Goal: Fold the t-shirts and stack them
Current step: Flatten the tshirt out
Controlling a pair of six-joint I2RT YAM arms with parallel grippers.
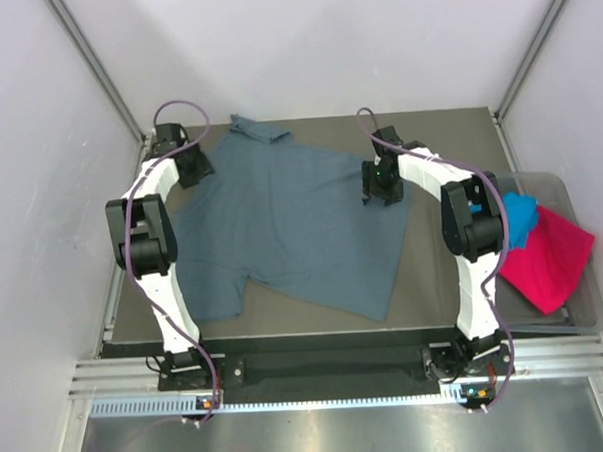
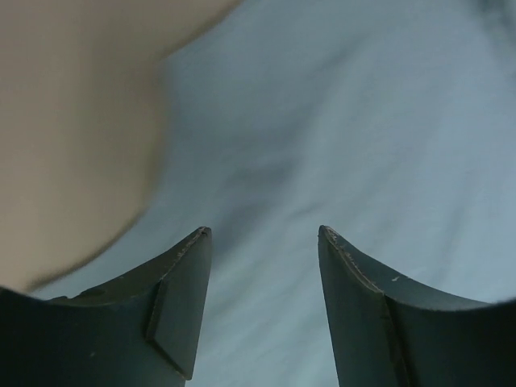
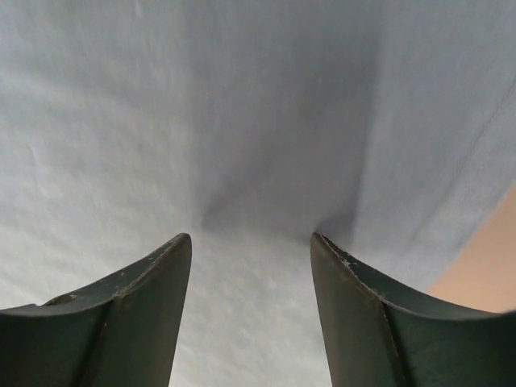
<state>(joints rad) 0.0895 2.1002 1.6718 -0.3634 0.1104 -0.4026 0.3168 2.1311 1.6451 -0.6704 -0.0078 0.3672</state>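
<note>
left gripper (image 2: pixel 262 235) and right gripper (image 3: pixel 251 239) both spread, pinching nothing, low over slate-blue t-shirt (image 1: pixel 292 226); shirt spread on table (image 1: pixel 447 130), probably laid out for folding; turquoise t-shirt (image 1: pixel 522 216) and pink t-shirt (image 1: pixel 548 260) wait in tub (image 1: pixel 589 319)

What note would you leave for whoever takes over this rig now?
Left gripper: open, over the far left edge of the slate-blue t-shirt, holding nothing.
Right gripper: open, over its far right edge, holding nothing.
Slate-blue t-shirt lies spread on the table, unfolded. Turquoise t-shirt and magenta t-shirt lie bunched in the clear tub.
Done: no fold, no stack.
To do: fold all three, stack them.
</note>
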